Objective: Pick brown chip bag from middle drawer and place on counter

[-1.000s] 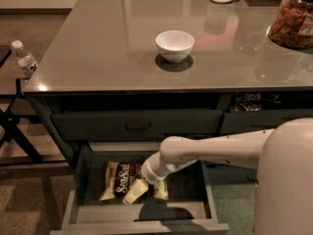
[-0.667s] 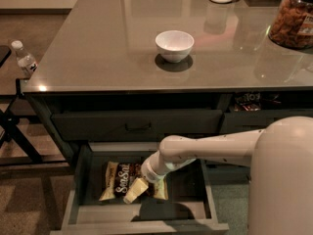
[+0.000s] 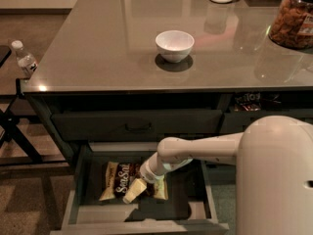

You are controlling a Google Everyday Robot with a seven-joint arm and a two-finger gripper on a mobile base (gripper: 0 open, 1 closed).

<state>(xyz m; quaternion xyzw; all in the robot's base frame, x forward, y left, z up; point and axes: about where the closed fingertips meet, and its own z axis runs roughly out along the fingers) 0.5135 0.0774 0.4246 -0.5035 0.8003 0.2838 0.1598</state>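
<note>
pincer (image 3: 133,193) at brown chip bag (image 3: 117,178), middle drawer (image 3: 184,199)

chip bag (image 3: 117,178) part-hidden (under gripper (image 3: 146,190)), jar (image 3: 293,19) cropped

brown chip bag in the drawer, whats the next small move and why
Probably take a firm hold of the brown chip bag before any lift. The gripper is coming down over the bag's right part inside the open middle drawer, and the bag lies flat on the drawer floor, not yet raised toward the counter.

Pincer (image 3: 141,192) at brown chip bag (image 3: 119,177) in drawer (image 3: 188,202).
</note>
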